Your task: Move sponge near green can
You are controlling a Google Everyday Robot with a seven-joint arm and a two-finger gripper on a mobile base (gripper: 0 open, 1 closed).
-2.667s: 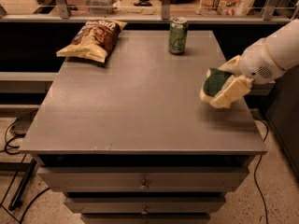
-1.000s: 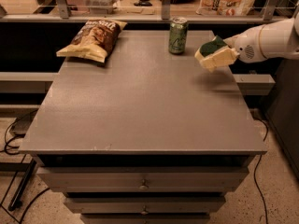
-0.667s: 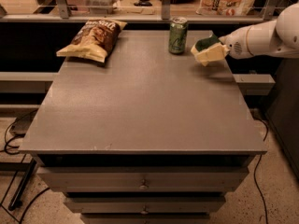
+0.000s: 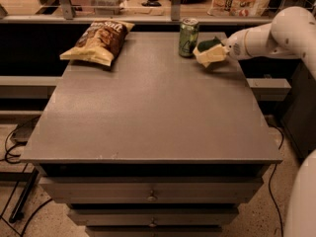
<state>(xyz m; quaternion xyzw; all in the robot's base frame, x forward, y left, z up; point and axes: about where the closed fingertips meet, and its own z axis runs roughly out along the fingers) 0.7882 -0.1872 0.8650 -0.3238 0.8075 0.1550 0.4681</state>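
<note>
Gripper (image 4: 213, 55) is at the back right corner of the bench (image 4: 148, 117), reaching in from the right edge, letting go of the sponge (image 4: 209, 44), green top showing. The sponge is just beside the green can (image 4: 188, 37), low over the surface; whether it touches down, can't tell. Chip bag (image 4: 98, 41) sits at the back left corner, well apart. The sponge looks light and squashy, so a pinch across its foam sides suits it

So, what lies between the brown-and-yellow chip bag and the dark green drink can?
Only bare grey tabletop, in the camera view. The pale padded gripper, beside the can, is letting go of the green-topped sponge.
</note>
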